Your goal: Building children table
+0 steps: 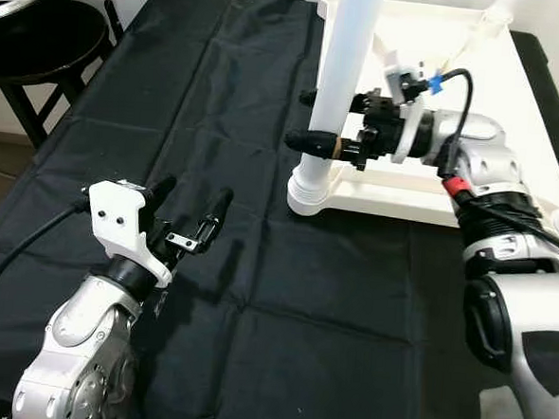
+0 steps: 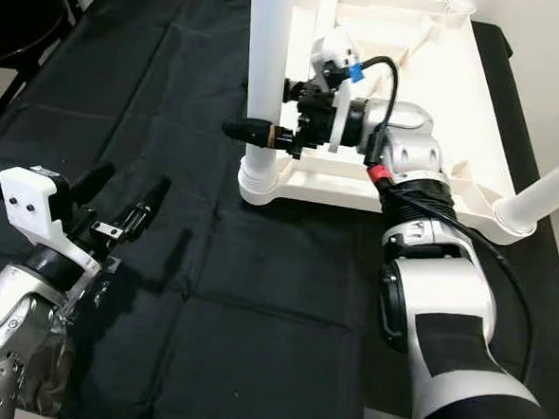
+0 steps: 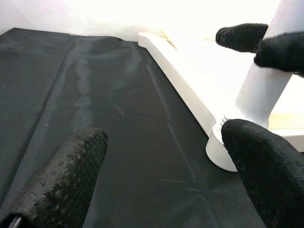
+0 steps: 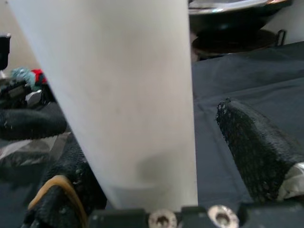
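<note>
Right gripper (image 1: 311, 121) open around the upright white table leg (image 1: 343, 71), one black finger on each side, low on the tube. Leg planted in the near left corner socket of the upturned white tabletop (image 2: 404, 193), lying on the black cloth (image 1: 257, 265). Left gripper (image 1: 190, 209) spread wide, empty, hovering over the cloth nearby.
</note>
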Robot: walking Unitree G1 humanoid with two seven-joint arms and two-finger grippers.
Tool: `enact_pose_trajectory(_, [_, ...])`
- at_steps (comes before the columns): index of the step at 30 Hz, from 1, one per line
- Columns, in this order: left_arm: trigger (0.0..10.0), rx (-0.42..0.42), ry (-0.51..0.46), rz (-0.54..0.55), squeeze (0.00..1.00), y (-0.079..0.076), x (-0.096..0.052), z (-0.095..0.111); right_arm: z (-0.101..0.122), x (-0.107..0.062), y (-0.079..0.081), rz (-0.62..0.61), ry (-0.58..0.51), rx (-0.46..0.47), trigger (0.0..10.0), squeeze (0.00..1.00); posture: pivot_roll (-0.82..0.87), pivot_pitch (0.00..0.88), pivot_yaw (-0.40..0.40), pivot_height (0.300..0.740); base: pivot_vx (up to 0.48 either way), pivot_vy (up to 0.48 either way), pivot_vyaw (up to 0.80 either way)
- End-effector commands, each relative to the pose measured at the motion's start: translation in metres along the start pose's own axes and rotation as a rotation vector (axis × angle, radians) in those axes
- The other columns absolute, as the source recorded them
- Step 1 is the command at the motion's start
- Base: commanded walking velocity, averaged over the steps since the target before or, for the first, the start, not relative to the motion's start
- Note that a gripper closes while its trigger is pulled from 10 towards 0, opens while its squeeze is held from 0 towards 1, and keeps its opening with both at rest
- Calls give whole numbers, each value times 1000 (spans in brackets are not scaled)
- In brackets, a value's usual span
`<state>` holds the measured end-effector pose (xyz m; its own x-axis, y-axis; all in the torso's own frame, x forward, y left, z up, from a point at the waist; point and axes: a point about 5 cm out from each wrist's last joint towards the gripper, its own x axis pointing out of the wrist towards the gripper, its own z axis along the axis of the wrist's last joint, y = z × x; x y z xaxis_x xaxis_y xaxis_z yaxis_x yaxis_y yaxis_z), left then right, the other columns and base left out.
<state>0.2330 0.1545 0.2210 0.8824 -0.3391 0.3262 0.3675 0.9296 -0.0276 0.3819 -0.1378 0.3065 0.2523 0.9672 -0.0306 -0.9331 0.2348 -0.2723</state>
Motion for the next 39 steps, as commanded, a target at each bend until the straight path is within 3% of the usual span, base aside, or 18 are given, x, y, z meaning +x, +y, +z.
enact_pose_trajectory(1, [10000,3,-2,-12,0,-3,-2,3,2,2,1,33,14,-23,0,0,72,312,-48,740,0,0,0])
enact_pose_trajectory(10, [10000,4,-10,-24,0,-9,0,4,-9,-3,2,-3,101,-54,0,0,50,282,-61,740,0,0,0])
enact_pose_trajectory(12, [10000,2,-8,-24,0,-10,1,2,-18,1,1,-135,102,-47,0,0,42,274,-68,740,0,0,0])
enact_pose_trajectory(14, [10000,2,-6,-23,0,-11,1,0,-35,13,14,-287,101,27,0,0,33,261,-75,740,0,0,0])
enact_pose_trajectory(16, [10000,2,-7,-19,0,-11,2,-1,-58,26,44,-468,184,79,0,0,35,248,-85,740,0,0,0])
enact_pose_trajectory(17, [10000,3,-7,-18,0,-11,3,-2,-67,30,60,-731,154,173,0,0,34,235,-92,740,0,0,0])
enact_pose_trajectory(18, [10000,3,-7,-18,0,-11,3,-2,-67,30,60,-731,154,173,0,0,34,235,-92,740,0,0,0])
enact_pose_trajectory(19, [10000,5,-8,-17,0,-11,3,-3,-80,26,82,-927,193,242,0,0,34,235,-92,740,0,0,0])
enact_pose_trajectory(20, [10000,7,-8,-16,0,-10,5,-4,-91,27,106,-993,199,299,0,0,46,218,-83,740,0,0,0])
enact_pose_trajectory(21, [10000,7,-8,-16,0,-10,5,-4,-91,27,106,-993,199,299,0,0,46,218,-83,740,0,0,0])
enact_pose_trajectory(23, [10000,7,3,-18,0,-9,7,-8,-97,34,131,-977,201,334,0,0,21,199,-65,740,0,0,0])
enact_pose_trajectory(27, [10000,2,42,-21,0,-5,4,-21,-93,44,129,-940,192,335,0,0,9,184,-59,740,0,0,0])
enact_pose_trajectory(28, [10000,1,59,-15,0,-3,2,-25,-90,43,127,-945,191,327,745,0,8,184,-60,740,0,0,0])
enact_pose_trajectory(29, [10000,2,76,-7,0,-1,-1,-29,-89,41,124,-940,202,322,10000,0,7,182,-58,740,0,0,0])
enact_pose_trajectory(36, [10000,-4,115,2,0,-1,-11,-38,-74,21,127,-957,253,320,10000,0,9,193,-50,740,0,0,0])
enact_pose_trajectory(37, [10000,-13,122,4,0,-1,-13,-40,-66,12,122,-945,238,295,10000,545,4,206,-45,740,0,0,0])
enact_pose_trajectory(38, [10000,-13,122,4,0,-1,-13,-40,-66,12,122,-945,238,295,10000,545,4,206,-45,740,0,0,0])
enact_pose_trajectory(39, [10000,-22,124,6,0,-1,-14,-41,-59,8,117,-887,197,274,10000,1000,7,217,-48,740,0,0,0])
